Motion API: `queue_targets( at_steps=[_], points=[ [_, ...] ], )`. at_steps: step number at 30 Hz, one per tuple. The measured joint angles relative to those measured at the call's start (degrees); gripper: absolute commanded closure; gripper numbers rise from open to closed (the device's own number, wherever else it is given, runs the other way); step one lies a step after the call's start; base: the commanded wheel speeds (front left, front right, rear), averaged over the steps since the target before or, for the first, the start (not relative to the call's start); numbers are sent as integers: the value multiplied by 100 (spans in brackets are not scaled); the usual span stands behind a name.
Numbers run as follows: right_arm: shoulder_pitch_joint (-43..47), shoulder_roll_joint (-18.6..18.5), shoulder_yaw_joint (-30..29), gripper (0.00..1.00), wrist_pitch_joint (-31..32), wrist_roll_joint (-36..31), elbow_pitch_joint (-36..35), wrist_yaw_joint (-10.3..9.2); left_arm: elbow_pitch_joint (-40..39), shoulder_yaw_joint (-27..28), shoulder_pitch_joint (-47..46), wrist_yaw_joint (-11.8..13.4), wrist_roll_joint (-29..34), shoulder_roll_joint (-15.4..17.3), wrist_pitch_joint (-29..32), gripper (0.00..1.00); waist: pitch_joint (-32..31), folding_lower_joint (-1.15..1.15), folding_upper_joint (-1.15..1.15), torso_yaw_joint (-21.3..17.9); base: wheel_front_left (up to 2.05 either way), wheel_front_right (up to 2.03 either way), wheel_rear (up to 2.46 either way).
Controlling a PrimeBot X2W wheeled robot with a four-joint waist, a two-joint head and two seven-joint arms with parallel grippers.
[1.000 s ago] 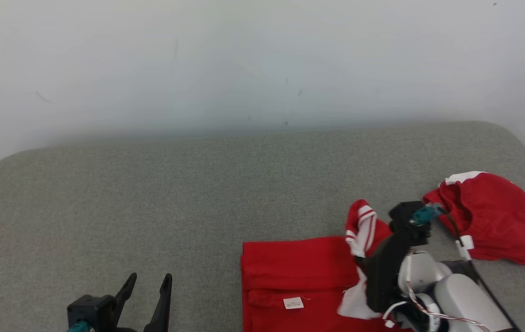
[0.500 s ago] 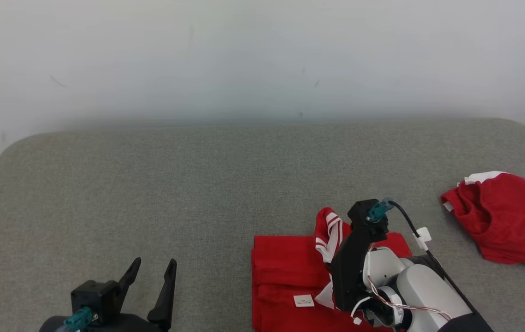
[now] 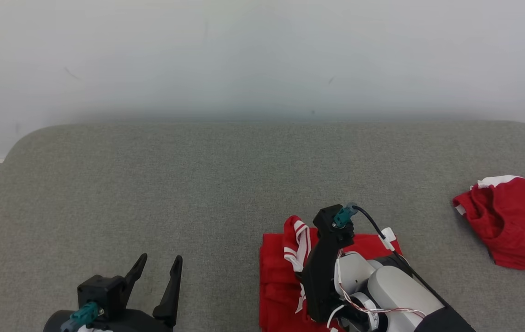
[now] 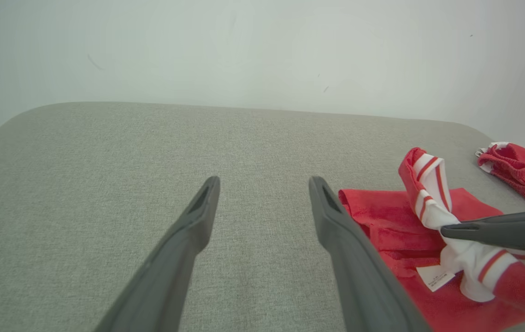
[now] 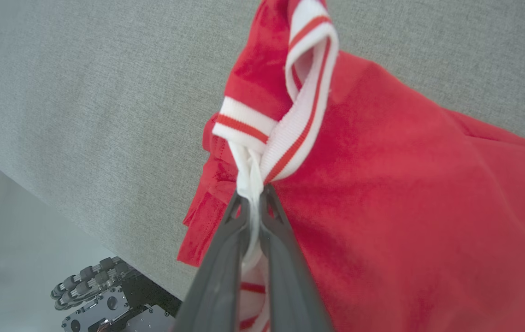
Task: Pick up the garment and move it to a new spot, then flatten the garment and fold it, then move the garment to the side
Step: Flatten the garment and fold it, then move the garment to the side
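Right gripper, jaws pinched on the striped ribbed trim of the red garment; left gripper spread wide, empty, over the grey padded surface. Risk: only a thin bunch of trim is gripped, so it may slip free, or a pull may drag the folded layers apart. Garment: velvety red, folded flat at the surface's near right, white label showing; a second red garment lies well apart.
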Motion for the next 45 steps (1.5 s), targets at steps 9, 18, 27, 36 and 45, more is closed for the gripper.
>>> queue_targets(
  at_steps=[9,18,27,36,45],
  points=[
    [-105,-5,267,100,-245,241,339,0,73,-46,-8,-4,-1,-19,0,0,-6,0,-1,88,0,0,0],
    [-262,-4,263,0,-664,434,350,0,104,-7,-2,-4,-1,-4,-11,0,-23,0,0,74,0,0,0],
    [-232,-19,-687,0,-1074,-93,198,0,101,115,166,2,-2,44,-53,0,-140,0,0,-129,0,0,0],
    [993,-520,-1695,0,-1128,-764,-255,0,-40,221,380,10,-2,66,-101,0,-253,0,0,-434,0,0,0],
    [1350,-413,-2304,0,-940,-984,-570,0,-120,180,435,52,2,49,-100,0,-217,0,0,-686,0,0,0]
  ],
)
